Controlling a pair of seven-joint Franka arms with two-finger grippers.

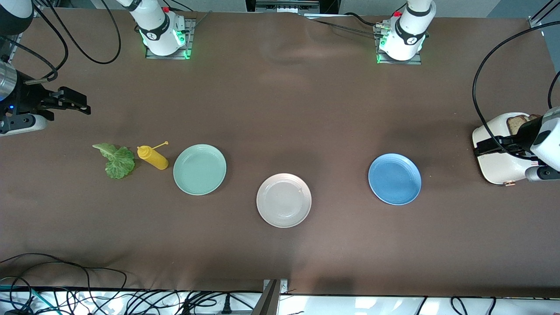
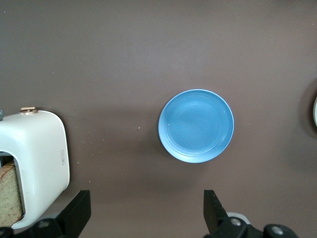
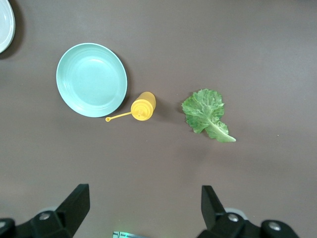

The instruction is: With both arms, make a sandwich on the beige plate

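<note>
Status: nothing assembled yet. The beige plate (image 1: pixel 284 200) is bare, sitting nearest the front camera, between the mint green plate (image 1: pixel 200 169) and the blue plate (image 1: pixel 394 179).

Ingredients all unstaged:
- lettuce leaf (image 1: pixel 116 161) lies flat on the brown table (image 1: pixel 280 109) toward my right arm's end, just beside the yellow squeeze bottle (image 1: pixel 152 157), which stands between the leaf and the mint plate.
- bread slice (image 1: pixel 518 124) is in the slot of the white toaster (image 1: pixel 498 164) at my left arm's end. Only one slice shows clearly; can't tell if a second is in there.

So all of it is left, by my read: bread out of the toaster onto the beige plate, lettuce on top, second slice to close.

Pose:
- left gripper (image 1: pixel 492 146) is up high over the toaster, wrist camera looking straight down on the blue plate and the toaster edge. Fingers (image 2: pixel 214 210) spread wide, holding nothing.
- right gripper (image 1: pixel 74 101) is up over bare table at the right arm's end, above the lettuce and bottle area as its wrist view shows it. Fingers (image 3: pixel 210 206) wide apart too, nothing between them.

Neither gripper touches anything.
</note>
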